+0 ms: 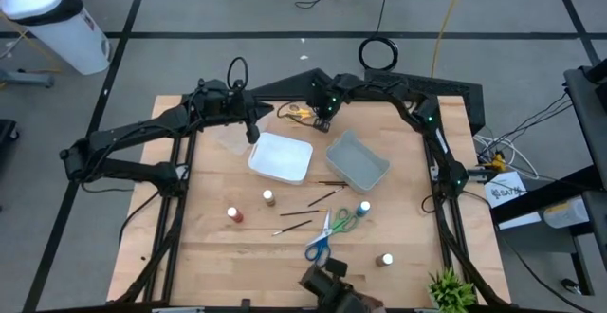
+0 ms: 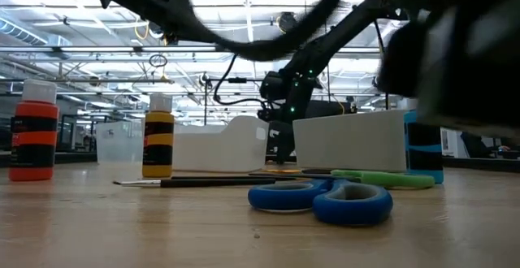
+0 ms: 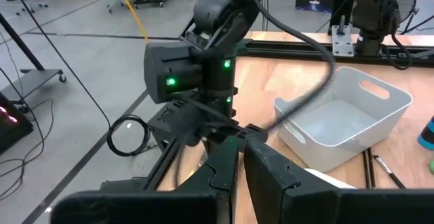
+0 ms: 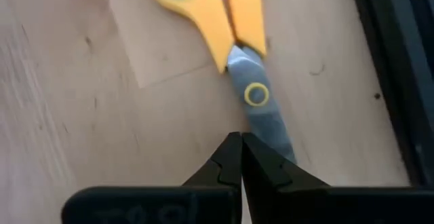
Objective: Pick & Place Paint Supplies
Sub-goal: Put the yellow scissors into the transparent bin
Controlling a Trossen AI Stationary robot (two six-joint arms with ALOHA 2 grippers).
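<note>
Yellow-handled scissors [image 4: 203, 0] lie flat on the wood near the table's far edge [image 1: 299, 112]. My right gripper [image 4: 241, 149] is shut, pointing steeply down, its tips at the scissors' blades [image 4: 268, 119] just past the pivot. My left gripper [image 3: 241, 159] hovers shut with nothing in it, above the table's far left part [image 1: 251, 128]. Nearer lie green scissors [image 1: 343, 221], blue scissors [image 1: 318, 247], thin brushes [image 1: 322, 199] and small paint bottles [image 1: 268, 196], [image 1: 234, 214], [image 1: 364, 208], [image 1: 386, 259], standing upright. My right gripper's shut tips come from above, slanting, and stand over the yellow scissors' blades [image 4: 271, 132], a little past the pivot screw [image 4: 256, 94]. I cannot tell whether the tips touch the metal. The scissors lie flat on the table.
A white bin [image 1: 282, 156] and a grey bin [image 1: 358, 158] sit mid-table between the arms. A clear bin [image 1: 228, 140] stands below my left gripper. A dark frame rail [image 4: 393, 81] runs close beside the yellow scissors. A plant [image 1: 450, 292] stands at the near right corner.
</note>
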